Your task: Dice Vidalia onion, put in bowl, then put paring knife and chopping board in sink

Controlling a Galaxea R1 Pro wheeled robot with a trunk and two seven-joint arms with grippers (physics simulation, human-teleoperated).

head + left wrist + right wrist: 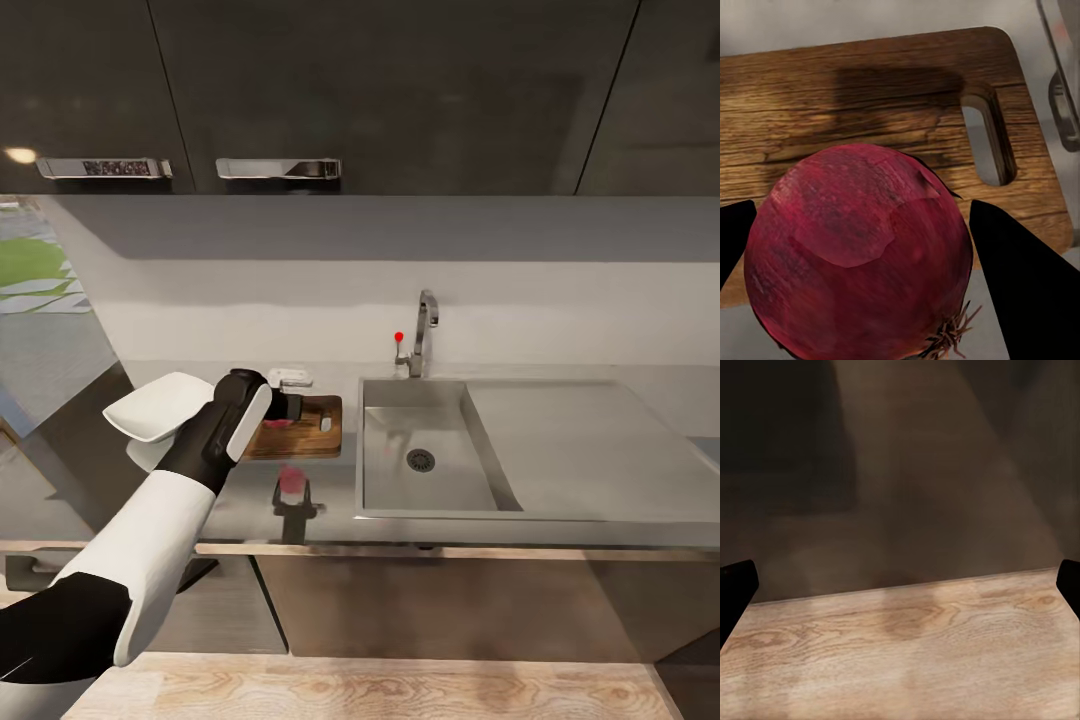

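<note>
A dark red onion (859, 255) sits between the two black fingers of my left gripper (862, 262), which is shut on it. In the head view that gripper (283, 410) hovers over the near left part of the brown wooden chopping board (312, 437), whose slot handle points toward the sink (425, 490). The basin holds nothing but its drain. A white squarish bowl (150, 405) rests on the grey countertop (240, 500) left of the board, partly behind my forearm. The paring knife is hidden. My right gripper (900, 592) is open over the wooden floor.
The chrome faucet (425, 335) stands behind the basin, and the flat drainboard (570, 440) stretches to its right. A small white object (290, 378) lies just behind the board. Dark wall cabinets (380, 90) hang overhead.
</note>
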